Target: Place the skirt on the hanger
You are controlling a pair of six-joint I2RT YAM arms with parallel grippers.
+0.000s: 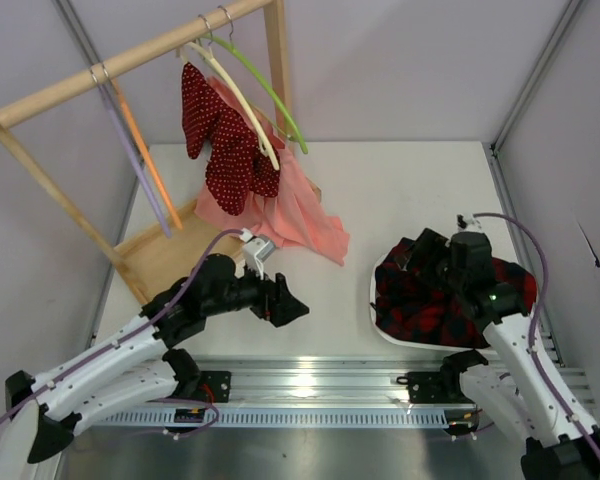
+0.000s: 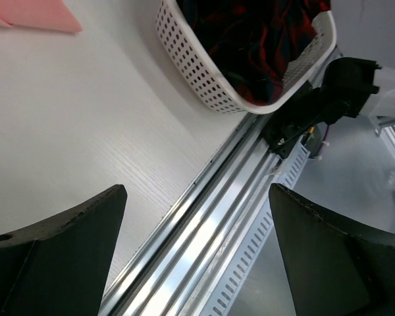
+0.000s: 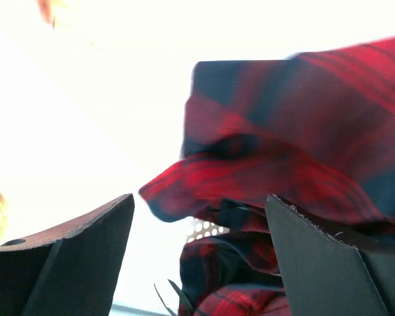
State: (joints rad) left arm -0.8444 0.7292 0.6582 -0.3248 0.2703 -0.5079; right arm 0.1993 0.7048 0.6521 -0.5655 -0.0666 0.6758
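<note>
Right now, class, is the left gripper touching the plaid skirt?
Apart. The top view shows bare table between the left gripper and the skirt, which lies in the white basket.

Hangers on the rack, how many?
4: lavender hanger and orange hanger side by side at the rail's left end; cream hanger and green hanger at its right end. None looks hidden.

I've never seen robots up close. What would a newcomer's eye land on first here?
Probably the red and dark plaid fabric skirt, bunched in a white perforated plastic basket at the table's right, with the right gripper open over it. Next comes the wooden clothes rack at the back left, where a red white-dotted garment hangs with a plain pink garment spread below it.
</note>
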